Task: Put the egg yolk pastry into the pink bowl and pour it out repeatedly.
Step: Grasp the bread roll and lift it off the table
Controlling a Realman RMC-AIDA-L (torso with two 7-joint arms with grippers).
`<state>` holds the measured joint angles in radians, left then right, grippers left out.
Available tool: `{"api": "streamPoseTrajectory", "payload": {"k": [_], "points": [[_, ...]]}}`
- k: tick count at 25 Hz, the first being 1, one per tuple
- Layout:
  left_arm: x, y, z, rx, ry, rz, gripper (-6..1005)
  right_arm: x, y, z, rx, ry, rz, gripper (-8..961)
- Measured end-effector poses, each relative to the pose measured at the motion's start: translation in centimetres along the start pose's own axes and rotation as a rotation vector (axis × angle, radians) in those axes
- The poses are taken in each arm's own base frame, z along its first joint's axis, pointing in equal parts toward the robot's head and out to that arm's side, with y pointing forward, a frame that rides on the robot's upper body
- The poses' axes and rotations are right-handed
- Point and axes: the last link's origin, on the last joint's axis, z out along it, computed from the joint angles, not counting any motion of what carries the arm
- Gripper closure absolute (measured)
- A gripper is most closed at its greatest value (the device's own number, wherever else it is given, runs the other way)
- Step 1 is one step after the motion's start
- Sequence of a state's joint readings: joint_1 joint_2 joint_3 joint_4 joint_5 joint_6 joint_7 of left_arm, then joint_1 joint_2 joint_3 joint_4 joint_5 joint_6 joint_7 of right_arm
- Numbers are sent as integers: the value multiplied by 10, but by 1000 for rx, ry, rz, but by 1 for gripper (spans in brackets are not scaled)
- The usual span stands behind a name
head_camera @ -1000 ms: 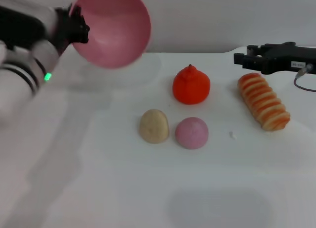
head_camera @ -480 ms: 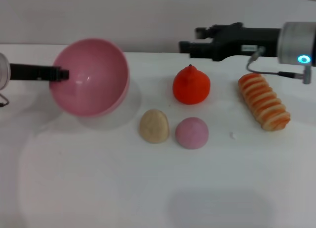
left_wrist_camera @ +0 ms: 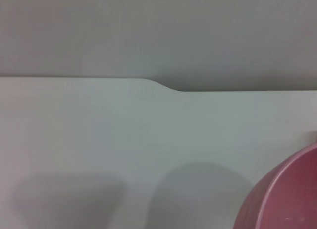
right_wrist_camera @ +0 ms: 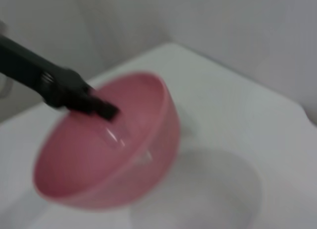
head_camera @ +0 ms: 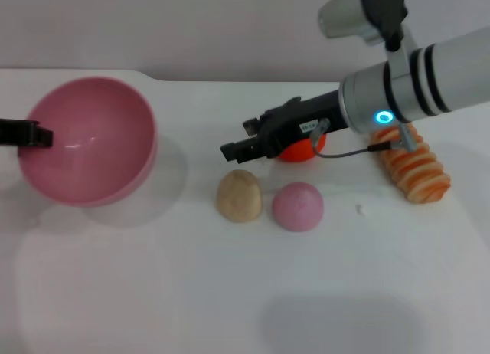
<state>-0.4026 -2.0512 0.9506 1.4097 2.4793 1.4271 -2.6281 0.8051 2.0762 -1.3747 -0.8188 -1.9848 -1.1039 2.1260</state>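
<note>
While left gripper (head_camera: 38,136) grips pink bowl (head_camera: 88,143) rim | right gripper (head_camera: 233,150), open, just above egg yolk pastry (head_camera: 239,195)

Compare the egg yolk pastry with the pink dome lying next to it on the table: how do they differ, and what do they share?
The egg yolk pastry is pale beige; the pink dome is mauve-pink. The pastry looks taller than wide, while the dome is low and rounded. The pastry lies nearer the pink bowl, and the right gripper hangs just behind it; the dome sits farther right. Both are small, rest on the white table, and are untouched.
</note>
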Motion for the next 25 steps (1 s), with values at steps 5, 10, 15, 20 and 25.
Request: {"api": "streamPoseTrajectory", "payload": {"k": [5, 10, 15, 20, 25], "points": [[-4, -1, -7, 18, 6, -6, 995, 10, 0, 8, 31, 61, 36, 265], [-6, 1, -4, 15, -10, 0, 995, 25, -2, 13, 37, 94, 70, 265], [-5, 5, -1, 8, -20, 21, 994, 41, -6, 22, 75, 113, 101, 266], [-5, 10, 2, 3, -30, 37, 995, 46, -2, 36, 88, 59, 129, 266], [-5, 14, 4, -7, -37, 52, 995, 49, 4, 46, 94, 66, 117, 267]]}}
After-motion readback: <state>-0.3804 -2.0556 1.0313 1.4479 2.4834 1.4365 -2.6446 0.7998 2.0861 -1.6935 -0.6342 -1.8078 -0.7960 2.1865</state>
